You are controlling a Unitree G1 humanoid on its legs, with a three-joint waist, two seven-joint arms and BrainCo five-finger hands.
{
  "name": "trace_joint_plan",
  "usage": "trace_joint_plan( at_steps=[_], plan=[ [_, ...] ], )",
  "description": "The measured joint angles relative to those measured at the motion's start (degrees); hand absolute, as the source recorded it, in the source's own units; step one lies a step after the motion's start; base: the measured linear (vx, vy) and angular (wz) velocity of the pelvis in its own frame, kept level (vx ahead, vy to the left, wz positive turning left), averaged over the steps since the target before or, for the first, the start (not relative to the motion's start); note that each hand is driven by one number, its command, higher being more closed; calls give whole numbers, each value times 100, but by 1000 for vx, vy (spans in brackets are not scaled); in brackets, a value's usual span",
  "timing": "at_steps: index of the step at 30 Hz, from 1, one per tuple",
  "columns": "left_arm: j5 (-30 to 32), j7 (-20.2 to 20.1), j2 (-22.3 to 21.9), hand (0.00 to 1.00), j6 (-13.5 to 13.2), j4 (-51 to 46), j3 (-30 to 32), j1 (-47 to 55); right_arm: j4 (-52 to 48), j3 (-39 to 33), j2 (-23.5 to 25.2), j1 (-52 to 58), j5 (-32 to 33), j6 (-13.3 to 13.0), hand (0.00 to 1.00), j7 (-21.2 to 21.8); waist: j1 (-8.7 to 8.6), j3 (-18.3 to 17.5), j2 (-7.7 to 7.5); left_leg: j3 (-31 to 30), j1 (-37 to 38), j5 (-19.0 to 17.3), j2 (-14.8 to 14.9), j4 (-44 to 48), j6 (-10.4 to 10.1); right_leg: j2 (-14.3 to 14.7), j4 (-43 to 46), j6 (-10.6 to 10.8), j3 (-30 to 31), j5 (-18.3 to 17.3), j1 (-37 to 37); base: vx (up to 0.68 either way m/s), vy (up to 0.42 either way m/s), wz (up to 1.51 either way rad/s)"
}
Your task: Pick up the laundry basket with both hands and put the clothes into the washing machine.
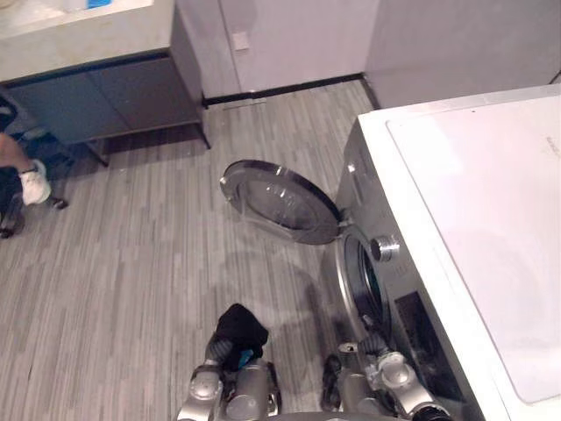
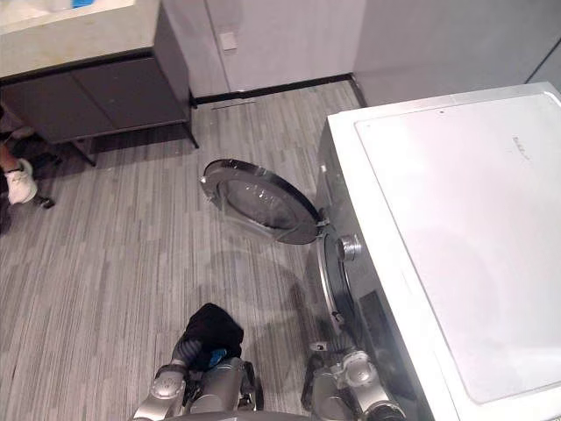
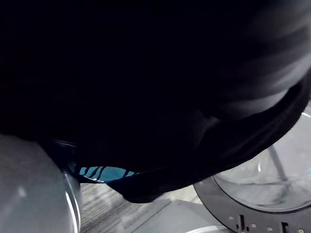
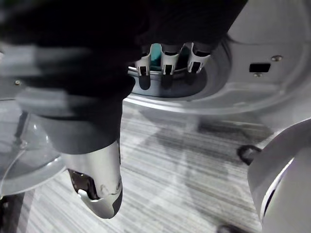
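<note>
The left hand (image 1: 239,331), gripping a dark garment, hangs low over the grey striped plank floor (image 1: 131,281). Beside it, the right hand (image 1: 374,344) reaches straight silver fingers (image 4: 167,62), thumb apart and holding nothing, to the round drum mouth (image 1: 364,281) of the silver-fronted, white-topped washing machine (image 1: 473,237), where a teal patch (image 4: 155,52) shows. Beyond the left hand, its glass-centred round door (image 1: 280,202) stands swung open.
</note>
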Motion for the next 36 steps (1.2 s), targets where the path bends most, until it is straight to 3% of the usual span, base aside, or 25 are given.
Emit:
trace_joint_plan(
  at_steps=[1,3,5,6,7,8,9,11,13,15,16,17,20,22,23,26,29,30,31,33,36],
  plan=[
    [2,2,2,100,1,12,0,-32,23,-109,44,-4,0,11,0,-12,6,0,1,-390,-79,95,-35,-601,-153,-7,-22,13,131,6,36,272,145,-72],
    [2,5,1,100,0,120,-15,-118,58,-243,23,-6,0,19,0,-12,7,14,-14,-1029,-118,343,-77,-1400,-461,-50,-48,290,348,-71,152,254,219,-70],
    [2,24,-52,100,2,237,-85,-128,117,-313,-34,33,-2,17,0,-23,12,-50,155,-1453,-77,1198,45,-1845,-586,47,-90,669,643,-244,268,267,348,-88],
    [2,41,-85,100,4,317,-150,-147,175,-352,-98,-1,-3,17,0,-25,7,0,250,-1403,-108,1280,124,-1586,-470,91,-20,885,836,-375,281,278,564,-98],
    [4,63,1,100,5,415,-251,-258,159,-416,-6,67,-4,14,0,-32,2,-49,11,-1099,-105,1063,-98,-1439,-288,-196,22,1021,1082,-410,153,177,494,-85],
    [4,83,41,100,8,422,-260,-294,158,-415,42,88,-4,12,0,-28,5,-54,-82,-928,-130,1012,-172,-1383,-228,-306,14,1093,1224,-422,111,89,376,-82],
    [8,87,77,100,6,418,-288,-317,169,-413,102,95,-4,14,0,-21,24,-49,-156,-637,-143,866,-234,-1243,-87,-435,-8,1192,1467,-359,24,80,384,-111],
    [19,89,124,100,11,417,-285,-285,180,-321,165,30,-5,16,0,-19,20,-52,-154,-54,-140,604,-202,-1026,136,-612,-107,1314,1555,-76,-162,76,398,-147],
    [19,93,232,100,16,405,-260,-286,191,-193,161,-122,-7,22,0,-18,18,-47,-136,550,-102,565,-61,-1115,248,-786,-29,1092,879,155,-453,14,213,-149],
    [19,93,346,100,31,303,-261,-289,192,-139,158,-255,-12,30,0,-20,40,-43,-146,1266,174,599,28,-1398,319,-1077,446,799,-887,42,-597,-2,191,-141],
    [19,93,346,100,31,303,-261,-289,192,-139,158,-255,-12,30,0,-20,40,-43,-146,1266,174,599,28,-1398,319,-1077,446,799,-887,42,-597,-13,107,-168],
    [69,86,386,100,30,203,-266,-246,177,-50,151,-305,-71,14,0,-21,32,-39,-138,1722,481,600,100,-1536,322,-1077,465,725,-1552,-81,-481,-35,55,-141],
    [299,81,404,100,22,191,-397,-385,190,-45,78,-208,-128,32,0,-21,-101,-12,-68,1961,714,603,201,-1634,303,-900,181,831,-1354,47,-387,-34,-23,-86],
    [711,29,399,100,15,192,-613,-430,190,1,14,-83,-128,28,0,-24,-120,7,-40,2128,654,549,535,-1411,150,-605,-91,748,-1170,86,-401,-23,-134,-61],
    [738,16,400,100,18,193,-638,-432,189,6,8,-86,-126,28,0,-26,-121,8,-38,2128,635,551,560,-1353,143,-587,-103,735,-1158,92,-405,-35,-163,-54],
    [1239,-94,347,100,61,121,-989,-527,216,133,-203,-1,-116,26,0,-46,-130,75,40,1817,255,643,996,-260,-4,-331,-188,621,-867,175,-397,-22,-145,-60],
    [1455,-134,306,100,85,-224,-1124,-564,164,112,-312,-129,-82,2,0,-142,-143,215,172,1005,91,589,907,76,-67,-119,-196,520,-317,357,-466,33,-37,-101],
    [1544,-126,310,100,73,-393,-1131,-589,165,43,-339,-236,-26,2,0,-152,-143,243,153,460,126,524,672,-388,-122,-67,-175,536,-17,437,-687,-20,36,-124],
    [1574,-118,321,100,74,-458,-1131,-656,160,37,-351,-322,29,-4,0,-171,-152,224,206,303,171,486,574,-702,-198,20,-155,560,209,527,-897,-31,41,-131],
    [1579,-48,350,100,74,-496,-1135,-1021,9,-52,-394,-458,206,-36,0,-236,-196,411,183,392,213,283,556,-967,-299,102,-34,609,518,656,-1337,-44,76,-97],
    [1580,50,481,100,104,-573,-1146,-1694,-64,-97,-367,-826,441,-85,0,-255,-303,856,56,761,-347,-6,575,-250,-176,59,682,616,879,689,-2173,-192,139,-69]
  ],
)
